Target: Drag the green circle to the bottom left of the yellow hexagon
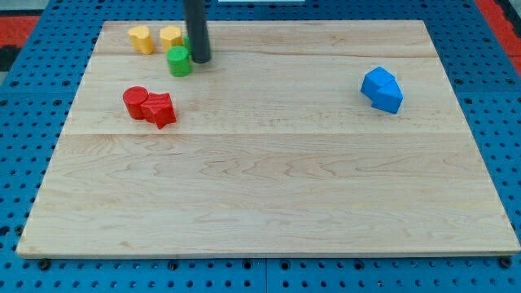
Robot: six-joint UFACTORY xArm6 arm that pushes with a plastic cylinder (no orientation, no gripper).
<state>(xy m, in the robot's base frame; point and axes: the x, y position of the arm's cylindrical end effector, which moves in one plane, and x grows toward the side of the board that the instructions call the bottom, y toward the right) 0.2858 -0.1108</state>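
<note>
My tip (200, 59) sits down just right of the green circle (179, 61), touching it, no jaws to open or close. The yellow hexagon (171, 37) is right above, near the board's (269, 187) top-left.

My tip (200, 59) low at the view's top left, rod upright.

Pale, light-grained wooden counter (269, 187), built of planks joined lengthwise, filling most of the view. Beneath and around it, blue perforated metal base (16, 163) with rows of small dark holes. Red patches at the view's top corners (24, 20). Even, soft lighting, faint shadows only.
</note>
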